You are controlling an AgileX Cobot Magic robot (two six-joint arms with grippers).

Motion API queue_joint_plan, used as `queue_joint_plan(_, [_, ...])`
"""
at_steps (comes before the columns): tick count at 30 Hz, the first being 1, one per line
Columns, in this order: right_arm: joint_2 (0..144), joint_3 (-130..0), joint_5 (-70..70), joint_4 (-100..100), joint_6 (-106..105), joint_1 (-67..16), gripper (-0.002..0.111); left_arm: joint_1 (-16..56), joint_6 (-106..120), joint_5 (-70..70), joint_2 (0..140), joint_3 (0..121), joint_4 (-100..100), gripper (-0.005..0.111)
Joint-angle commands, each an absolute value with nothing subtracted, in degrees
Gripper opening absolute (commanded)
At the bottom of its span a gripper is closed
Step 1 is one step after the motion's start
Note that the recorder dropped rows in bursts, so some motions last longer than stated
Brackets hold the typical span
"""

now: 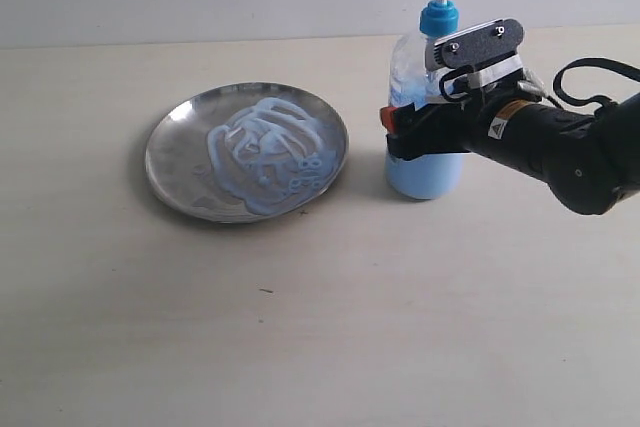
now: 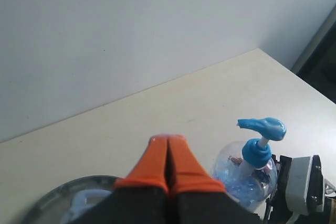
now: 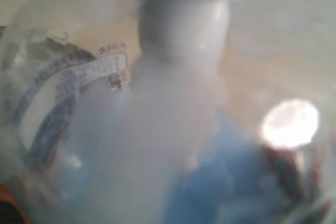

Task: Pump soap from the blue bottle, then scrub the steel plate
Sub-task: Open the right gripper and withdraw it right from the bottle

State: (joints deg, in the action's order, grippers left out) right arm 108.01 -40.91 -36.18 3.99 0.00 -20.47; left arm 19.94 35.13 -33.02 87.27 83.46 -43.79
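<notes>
Exterior view: grips bottle mid-body with right pincer, upright, toward surface's far right corner. Holds left pincer closed, empty, above plate, near bottle. Shows soap streaked across plate.

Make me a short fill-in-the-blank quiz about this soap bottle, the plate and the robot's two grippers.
The steel plate is smeared with pale ___ soap. In the exterior view, the blue bottle stands to the ___ of the plate. The right gripper has its jaws around the ___. The left gripper has fingertips coloured ___.
Missing words: blue; right; bottle; orange.
</notes>
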Motion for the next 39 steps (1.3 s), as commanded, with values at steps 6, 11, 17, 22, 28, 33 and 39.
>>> queue_joint_plan(6, [106.35, -41.48, -41.81, 3.58, 0.00, -20.22, 0.066, 19.84, 34.08, -33.13, 86.68, 83.18, -44.00, 0.000])
queue_joint_plan(11, [104.26, -41.48, -38.39, 3.58, 0.00, -20.22, 0.086, 19.84, 34.08, -33.13, 86.68, 83.18, -44.00, 0.000])
queue_joint_plan(17, [102.01, -41.48, -34.89, 2.93, 0.00, -20.22, 0.095, 19.84, 34.08, -33.13, 86.68, 83.18, -44.00, 0.000])
queue_joint_plan(22, [102.01, -41.48, -32.32, 0.59, 0.00, -20.22, 0.100, 19.84, 34.08, -33.13, 86.68, 83.18, -44.00, 0.000])
queue_joint_plan(28, [100.12, -41.48, -27.40, 0.00, 0.00, -20.22, 0.100, 19.84, 34.09, -33.13, 86.68, 83.18, -43.84, 0.000])
queue_joint_plan(33, [94.78, -41.48, -22.30, 0.00, 0.00, -20.22, 0.100, 19.84, 34.09, -33.22, 86.68, 83.18, -42.79, 0.000])
queue_joint_plan(39, [82.30, -41.48, -2.95, -1.13, 0.00, -20.22, 0.100, 19.84, 34.09, -35.06, 87.31, 83.18, -36.64, 0.000])
